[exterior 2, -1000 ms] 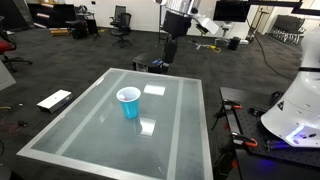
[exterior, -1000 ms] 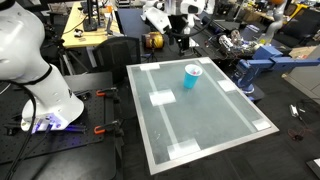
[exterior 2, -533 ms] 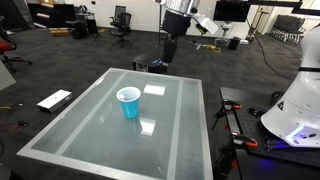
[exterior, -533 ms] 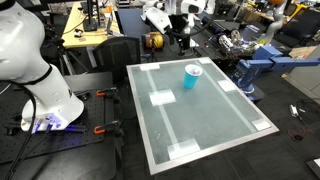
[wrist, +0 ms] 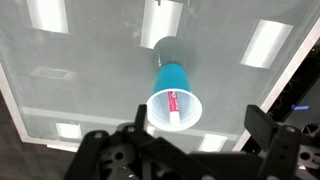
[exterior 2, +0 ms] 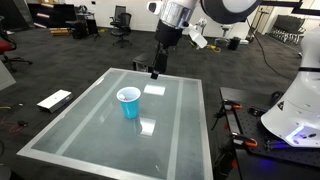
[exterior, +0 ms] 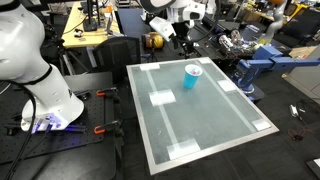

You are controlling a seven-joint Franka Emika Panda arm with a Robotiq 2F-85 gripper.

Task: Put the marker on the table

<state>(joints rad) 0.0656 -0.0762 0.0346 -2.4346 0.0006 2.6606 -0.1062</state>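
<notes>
The marker is a short red-pink stick that stands inside the light-blue cup; it shows only in the wrist view. The cup stands upright on the pale grey-green table in both exterior views. The table has a silver-grey rim and white taped rectangles near its corners. My gripper is open and empty. It hangs well above the table's far edge, off to one side of the cup.
A cluttered wooden desk and a black chair stand behind the table. A blue stand is beside it. My white robot base sits at the table's side. A flat white board lies on the floor.
My arm has swung and the gripper has come lower and closer to the table's far edge. The cup and the marker have not moved.
</notes>
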